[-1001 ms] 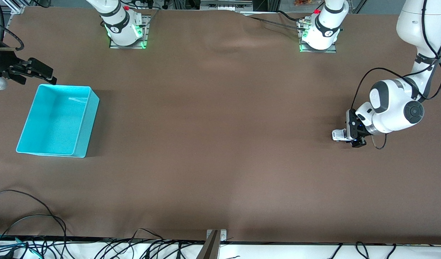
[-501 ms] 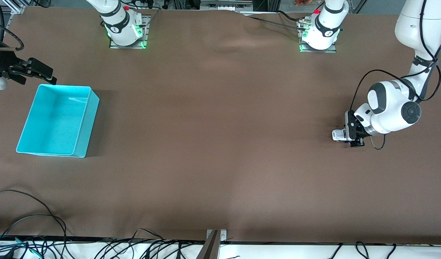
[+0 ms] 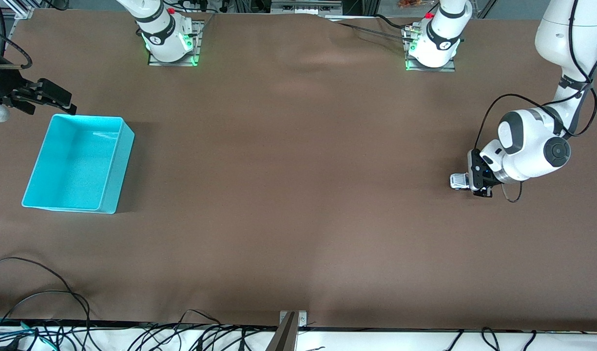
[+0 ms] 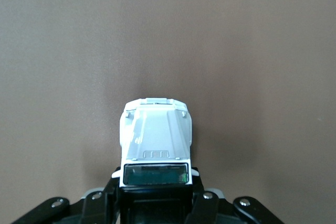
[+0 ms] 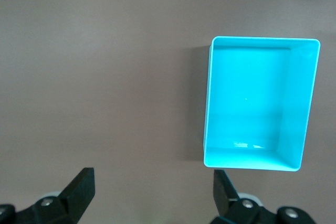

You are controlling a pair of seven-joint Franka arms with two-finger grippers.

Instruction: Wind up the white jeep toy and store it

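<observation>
The white jeep toy (image 3: 458, 181) is at the left arm's end of the table, low on the brown surface. My left gripper (image 3: 475, 185) is shut on its black-roofed rear. In the left wrist view the jeep (image 4: 156, 135) points away from the gripper (image 4: 155, 199), with its hood and windscreen showing and a black finger on each side of the cab. The turquoise bin (image 3: 119, 170) stands empty at the right arm's end. My right gripper (image 3: 59, 101) waits open and empty in the air beside the bin. In the right wrist view (image 5: 152, 191) it is apart from the bin (image 5: 298, 103).
Both arm bases stand on plates at the edge farthest from the front camera. Loose black cables lie along the table's edge nearest the front camera (image 3: 45, 302). A metal bracket (image 3: 287, 331) sits at the middle of that edge.
The left arm's wrist has shifted slightly, with its gripper now shut on the jeep at nearly the same spot. The right arm has not moved.
</observation>
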